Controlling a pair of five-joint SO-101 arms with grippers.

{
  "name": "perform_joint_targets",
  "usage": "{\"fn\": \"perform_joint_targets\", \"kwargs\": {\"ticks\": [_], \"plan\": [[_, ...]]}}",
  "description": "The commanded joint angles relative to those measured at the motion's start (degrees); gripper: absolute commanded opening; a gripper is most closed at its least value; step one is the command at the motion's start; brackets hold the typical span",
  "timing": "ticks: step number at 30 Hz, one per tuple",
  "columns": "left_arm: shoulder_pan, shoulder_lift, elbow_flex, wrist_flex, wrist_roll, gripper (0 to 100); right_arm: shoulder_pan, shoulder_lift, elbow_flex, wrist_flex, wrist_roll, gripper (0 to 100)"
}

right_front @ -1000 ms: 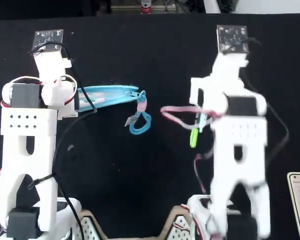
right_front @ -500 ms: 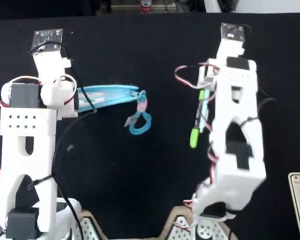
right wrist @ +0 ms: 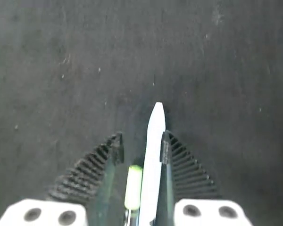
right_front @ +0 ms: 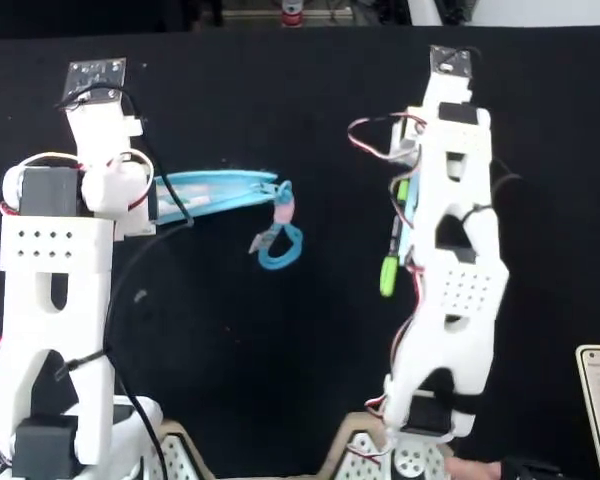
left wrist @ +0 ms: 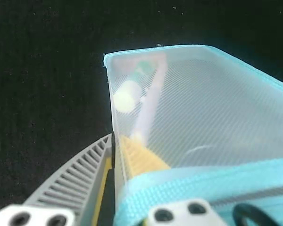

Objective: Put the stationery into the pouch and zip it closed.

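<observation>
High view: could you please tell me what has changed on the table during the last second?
The right arm stretched out away from its base, so the right end effector now sits over the pens, which stayed where they lay. Nothing was taken hold of or let go that I can see. The left end effector still holds the pouch, and the blue strap has not moved.
</observation>
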Motion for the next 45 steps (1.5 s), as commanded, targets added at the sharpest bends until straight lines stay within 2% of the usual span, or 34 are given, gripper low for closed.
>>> {"fn": "perform_joint_targets", "kwargs": {"ticks": [1, 13, 20, 23, 30, 34, 40, 45], "plan": [[-1.0, 0.6, 2.3, 0.4, 0.3, 3, 1.6, 2.9, -8.5, -0.6, -0.5, 12.8], [-1.0, 0.6, 2.3, 0.4, 0.3, 3, 3.2, 11.9, -20.6, 8.0, -0.1, 12.7], [-1.0, 0.6, 2.3, 0.4, 0.3, 3, 3.1, 19.1, -29.2, 9.3, -0.1, 12.0], [-1.0, 0.6, 2.3, 0.4, 0.3, 3, 3.2, 20.2, -34.5, 14.3, -0.1, 0.5], [-1.0, 0.6, 2.2, 0.4, 0.3, 3, 2.8, 20.1, -49.8, 29.5, 0.1, 1.0], [-1.0, 0.6, 2.2, 0.4, 0.3, 3, 1.5, 19.9, -57.0, 34.8, 3.1, 1.0], [-1.0, 0.6, 2.3, 0.4, 0.3, 3, 1.5, 15.1, -53.6, 35.0, 3.2, 1.0], [-1.0, 0.6, 2.2, 0.4, 0.3, 3, -1.1, -0.9, -34.2, 34.9, 3.3, 1.0]]}}
